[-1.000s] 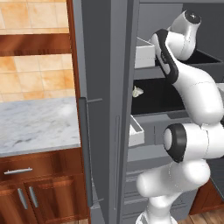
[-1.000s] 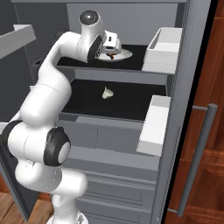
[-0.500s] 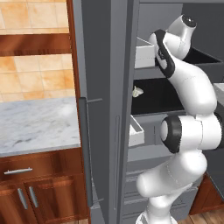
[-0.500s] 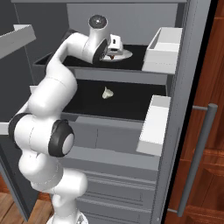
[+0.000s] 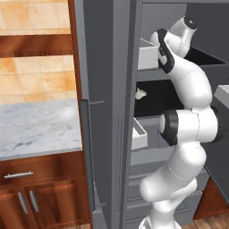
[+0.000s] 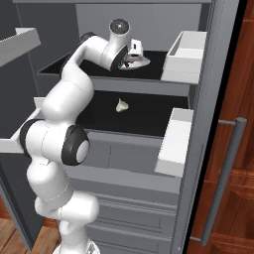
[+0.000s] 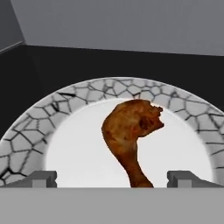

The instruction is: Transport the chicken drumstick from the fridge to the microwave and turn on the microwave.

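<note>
Hand view: chicken drumstick (image 7: 131,131), brown, lumpy, glossy, tapering to a narrow bone end, lying on round plate (image 7: 35,131) with smooth white centre and grey crackle-patterned rim. Plate resting on dark upper shelf (image 6: 154,67) of fridge (image 6: 218,74). Hand (image 7: 112,179) fully open, empty, fingertips (image 7: 41,178) low on either side of bone end. Below plate, on next shelf: pale whitish food lump (image 6: 121,105). Right of plate: white rectangular door bin (image 6: 186,49).
</note>
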Motion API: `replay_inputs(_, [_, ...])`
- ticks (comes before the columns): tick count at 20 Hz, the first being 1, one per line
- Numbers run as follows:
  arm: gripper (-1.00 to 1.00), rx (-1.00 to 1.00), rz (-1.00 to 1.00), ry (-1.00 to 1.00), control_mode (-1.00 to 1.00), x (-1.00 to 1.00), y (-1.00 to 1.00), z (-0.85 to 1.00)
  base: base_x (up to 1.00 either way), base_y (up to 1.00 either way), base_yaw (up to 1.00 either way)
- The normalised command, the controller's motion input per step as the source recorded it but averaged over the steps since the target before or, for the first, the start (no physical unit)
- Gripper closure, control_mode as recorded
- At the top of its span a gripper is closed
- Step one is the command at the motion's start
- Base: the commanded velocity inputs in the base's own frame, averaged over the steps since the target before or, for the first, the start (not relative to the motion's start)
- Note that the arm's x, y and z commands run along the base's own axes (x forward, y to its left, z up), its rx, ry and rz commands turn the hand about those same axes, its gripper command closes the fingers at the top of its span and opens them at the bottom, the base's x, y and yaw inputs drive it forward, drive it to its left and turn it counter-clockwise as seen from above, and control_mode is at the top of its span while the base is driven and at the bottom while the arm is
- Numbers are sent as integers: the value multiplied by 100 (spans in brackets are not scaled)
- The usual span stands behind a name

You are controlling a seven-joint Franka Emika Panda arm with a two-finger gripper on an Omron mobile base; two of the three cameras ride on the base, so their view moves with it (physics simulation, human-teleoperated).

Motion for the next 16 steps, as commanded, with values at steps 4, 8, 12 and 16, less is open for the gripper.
replay_inputs(4, [-100, 0, 3, 0, -100, 47, -2, -2, 0, 0, 0])
replay_inputs(8, [-100, 0, 2, 0, -100, 39, -3, -7, 0, 0, 0])
replay_inputs(12, [-100, 0, 1, 0, -100, 23, 0, -21, 0, 0, 0])
replay_inputs(16, [-100, 0, 0, 3, -100, 0, 0, -43, 0, 0, 0])
